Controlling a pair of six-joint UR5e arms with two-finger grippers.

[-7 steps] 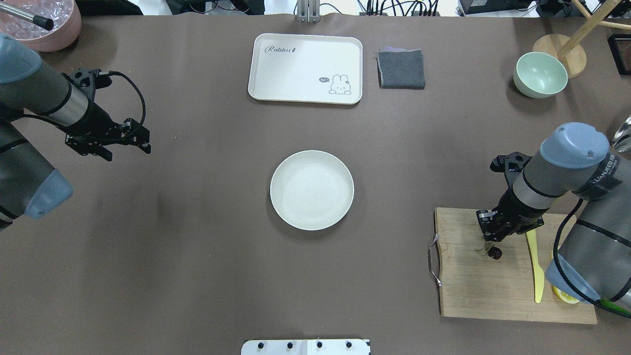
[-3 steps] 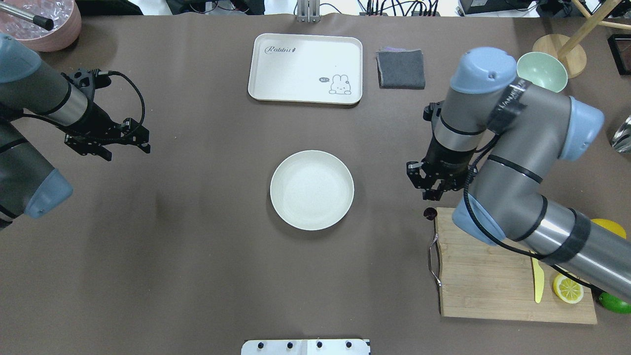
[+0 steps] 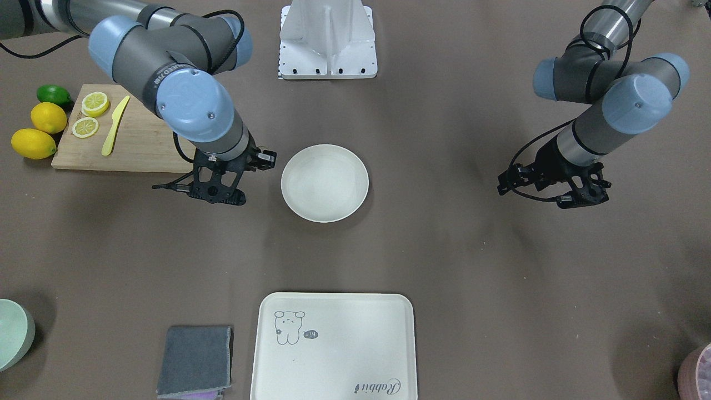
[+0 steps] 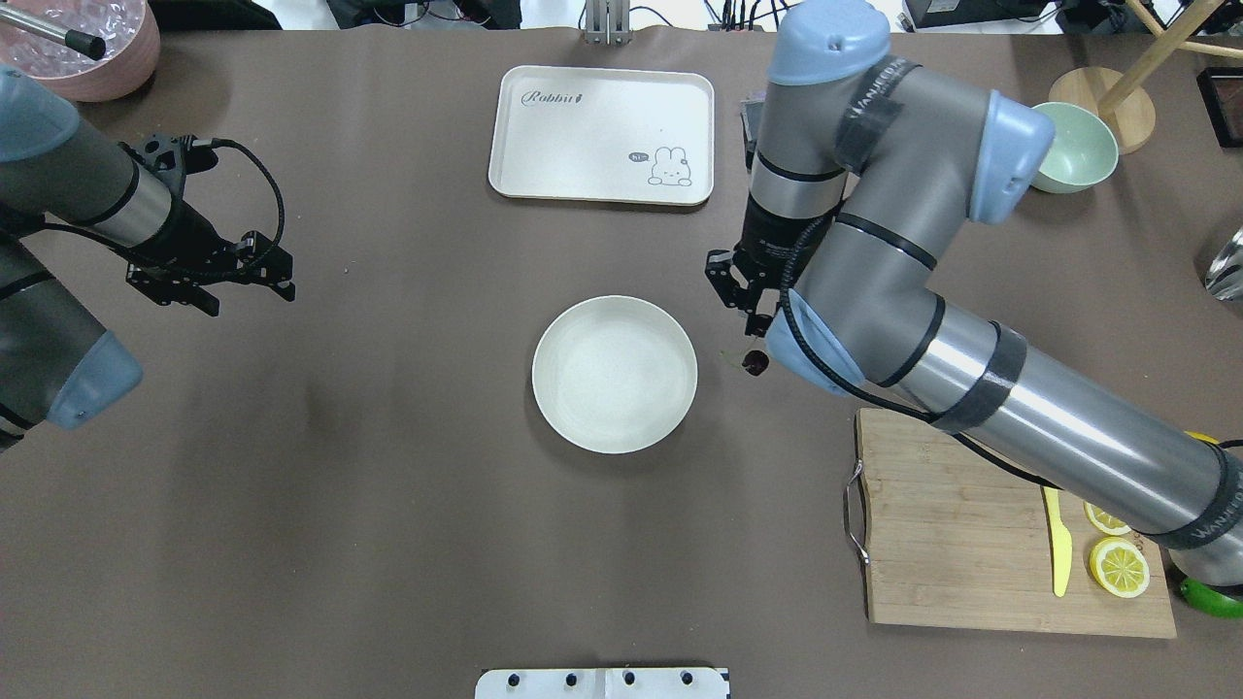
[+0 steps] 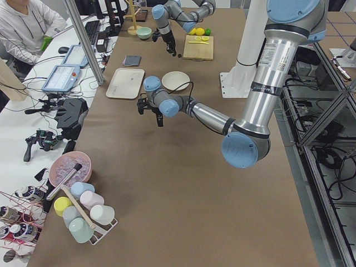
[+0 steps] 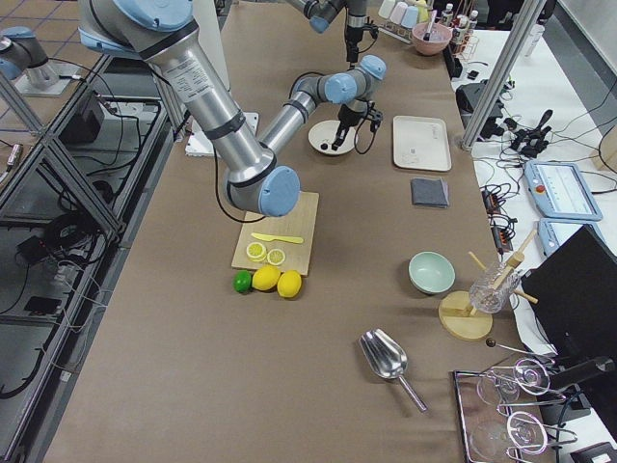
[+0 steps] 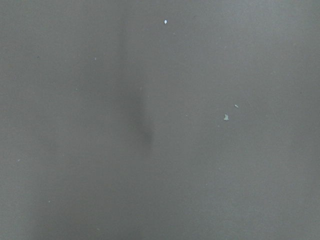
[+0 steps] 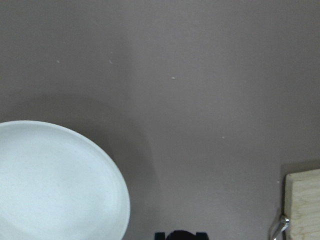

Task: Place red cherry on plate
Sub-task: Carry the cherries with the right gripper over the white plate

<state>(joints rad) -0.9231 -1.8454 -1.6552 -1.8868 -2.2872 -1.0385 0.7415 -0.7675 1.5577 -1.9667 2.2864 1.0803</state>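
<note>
We see right gripper (image 4: pixel 755 330) pinched shut on cherry (image 4: pixel 755 361) stem, fruit dangling just right of plate (image 4: pixel 614 374), outside its raised rim. We see left gripper (image 4: pixel 250 301) spread wide, gripping nothing, well apart at left. Nearest, board (image 4: pixel 971 524) with knife (image 4: pixel 1060 544) and lemon slices (image 4: pixel 1119 566) at right; then plate; tray (image 4: pixel 602 134) farthest. Open air separates cherry from plate

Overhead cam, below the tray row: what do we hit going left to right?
left claw → plate → red cherry → yellow knife → lemon slices → lime
</note>
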